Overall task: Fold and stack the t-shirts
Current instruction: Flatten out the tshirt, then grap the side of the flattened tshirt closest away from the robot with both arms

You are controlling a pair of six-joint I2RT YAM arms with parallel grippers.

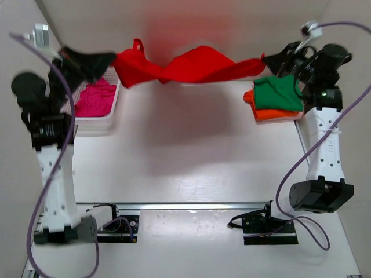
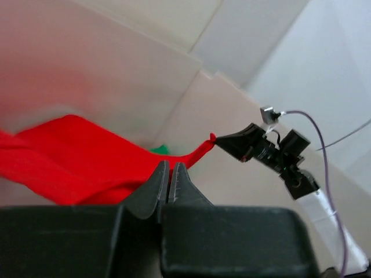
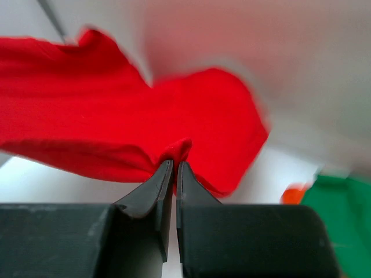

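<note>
Left fingers (image 2: 155, 188) and right fingers (image 3: 164, 185) pinch one red tee (image 1: 191, 66); pink tee (image 1: 95, 98), green tee (image 1: 278, 92), orange tee (image 1: 275, 114): one each.

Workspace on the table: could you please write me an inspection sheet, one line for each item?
Surface: white table, no stain seen.
Job's things: red t-shirt hangs stretched in the air between the two arms; pink t-shirt lies unfolded in the white basket at far left; green t-shirt lies folded on the orange t-shirt at far right.
Clutter: nothing seen.
End effectors: left end effector shut on the red t-shirt; right end effector shut on its other end.
Cables: purple cables loop loosely along both arms.
Surroundings: plain light walls behind the table.
</note>
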